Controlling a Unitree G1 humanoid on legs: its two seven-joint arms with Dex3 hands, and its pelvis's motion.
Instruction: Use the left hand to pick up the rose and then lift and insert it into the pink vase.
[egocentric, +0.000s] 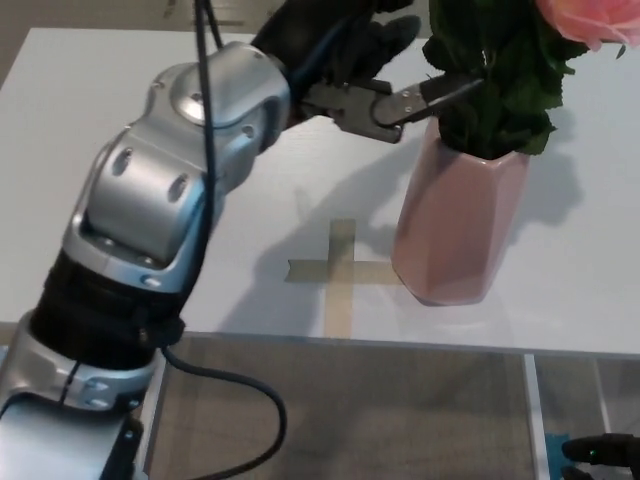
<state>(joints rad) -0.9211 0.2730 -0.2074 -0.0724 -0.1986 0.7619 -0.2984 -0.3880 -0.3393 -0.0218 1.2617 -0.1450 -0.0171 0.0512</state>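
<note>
The rose (500, 60) stands in the pink vase (462, 225) on the table (90, 140), its leaves resting on the rim, so the vase carries it. The left hand (375, 85) is just beside the leaves, fingers apart, holding nothing.

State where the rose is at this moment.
In the head view, the rose stands in the pink vase at upper right, right of the tape cross, with the left hand beside its leaves.
</note>
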